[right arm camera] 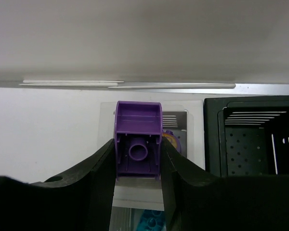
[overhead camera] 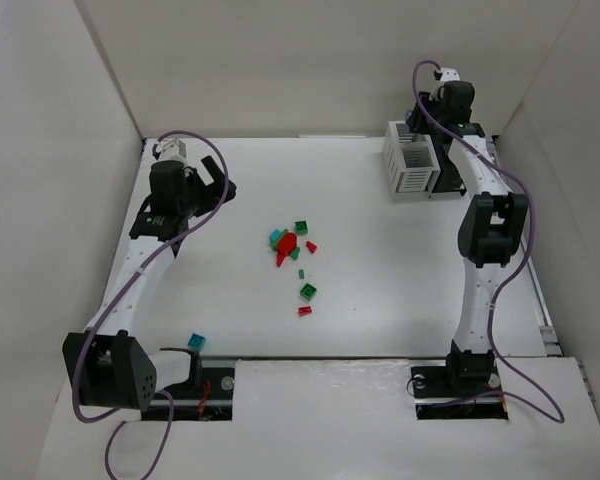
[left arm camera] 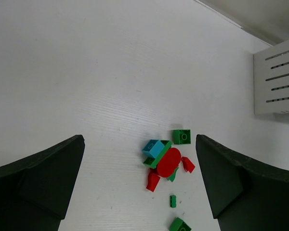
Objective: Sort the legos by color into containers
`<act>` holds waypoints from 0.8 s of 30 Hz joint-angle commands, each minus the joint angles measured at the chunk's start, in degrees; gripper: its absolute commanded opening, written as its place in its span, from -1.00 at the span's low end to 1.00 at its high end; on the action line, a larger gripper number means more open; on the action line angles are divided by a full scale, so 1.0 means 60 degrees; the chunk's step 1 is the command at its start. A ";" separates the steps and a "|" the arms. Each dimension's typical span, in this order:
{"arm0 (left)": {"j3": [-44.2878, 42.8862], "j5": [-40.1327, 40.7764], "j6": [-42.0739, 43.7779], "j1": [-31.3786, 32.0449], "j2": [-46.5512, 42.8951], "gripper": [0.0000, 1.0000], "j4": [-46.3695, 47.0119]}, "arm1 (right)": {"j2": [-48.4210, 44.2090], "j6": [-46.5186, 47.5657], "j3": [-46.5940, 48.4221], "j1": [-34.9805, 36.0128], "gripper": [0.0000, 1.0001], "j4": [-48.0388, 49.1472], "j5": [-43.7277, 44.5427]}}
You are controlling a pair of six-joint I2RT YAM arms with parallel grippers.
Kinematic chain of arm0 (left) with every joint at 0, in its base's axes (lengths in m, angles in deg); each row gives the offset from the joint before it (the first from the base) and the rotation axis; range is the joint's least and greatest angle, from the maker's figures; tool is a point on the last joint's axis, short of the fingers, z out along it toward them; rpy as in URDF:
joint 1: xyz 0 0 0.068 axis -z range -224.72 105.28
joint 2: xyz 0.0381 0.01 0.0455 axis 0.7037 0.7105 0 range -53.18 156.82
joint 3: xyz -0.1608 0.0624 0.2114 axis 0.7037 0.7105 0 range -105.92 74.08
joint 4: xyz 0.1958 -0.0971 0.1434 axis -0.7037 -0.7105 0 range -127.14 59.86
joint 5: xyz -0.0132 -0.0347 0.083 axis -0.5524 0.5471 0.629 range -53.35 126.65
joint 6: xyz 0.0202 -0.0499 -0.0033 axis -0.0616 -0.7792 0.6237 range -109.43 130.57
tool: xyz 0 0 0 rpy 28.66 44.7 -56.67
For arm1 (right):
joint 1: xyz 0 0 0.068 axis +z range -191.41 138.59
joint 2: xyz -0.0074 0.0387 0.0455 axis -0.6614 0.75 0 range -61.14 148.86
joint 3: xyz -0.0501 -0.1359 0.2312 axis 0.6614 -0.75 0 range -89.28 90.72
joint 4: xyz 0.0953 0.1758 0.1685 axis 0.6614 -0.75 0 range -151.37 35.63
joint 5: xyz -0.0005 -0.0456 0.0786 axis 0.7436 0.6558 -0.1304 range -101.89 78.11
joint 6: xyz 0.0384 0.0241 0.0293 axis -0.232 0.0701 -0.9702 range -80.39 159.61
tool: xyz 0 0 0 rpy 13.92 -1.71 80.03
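Loose legos [overhead camera: 290, 243] lie mid-table: red, green and one teal brick [left arm camera: 154, 148] bunched around a red oval piece [left arm camera: 168, 161]. A green brick [overhead camera: 307, 292] and a small red one [overhead camera: 304, 311] sit nearer the arms. My left gripper [overhead camera: 223, 188] hovers open to the left of the pile, and the pile shows between its fingers [left arm camera: 245, 183] in the left wrist view. My right gripper [right arm camera: 137, 144] is shut on a purple lego [right arm camera: 137, 122], held above the white container [overhead camera: 410, 165]. The black container [right arm camera: 250, 139] adjoins it on the right.
Inside the white container [right arm camera: 183, 144] lie a purple-and-yellow piece [right arm camera: 172, 139] and a teal brick [right arm camera: 151, 221]. One teal brick [overhead camera: 195, 342] rests by the left arm's base. White walls enclose the table on three sides.
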 commanded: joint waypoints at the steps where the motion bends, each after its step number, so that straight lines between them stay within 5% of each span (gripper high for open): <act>1: -0.0420 0.0256 -0.0003 -0.0004 -0.0266 1.00 0.0001 | 0.0075 0.0107 0.0776 0.0214 -0.37 0.0669 0.0509; 11: -0.0786 0.0446 -0.0208 -0.0004 -0.0163 1.00 -0.0600 | 0.0048 0.0515 0.0880 0.0214 0.46 0.0348 0.0656; 19: -0.0977 0.0197 -0.1116 -0.0880 -0.0354 1.00 -0.2280 | -0.1576 0.3209 -0.0641 0.1457 0.54 0.0010 -0.0016; 24: -0.0772 0.0914 -0.1819 -0.1380 -0.0939 1.00 -0.3586 | -0.3406 0.3769 -0.4031 0.3402 0.54 0.0696 -0.1479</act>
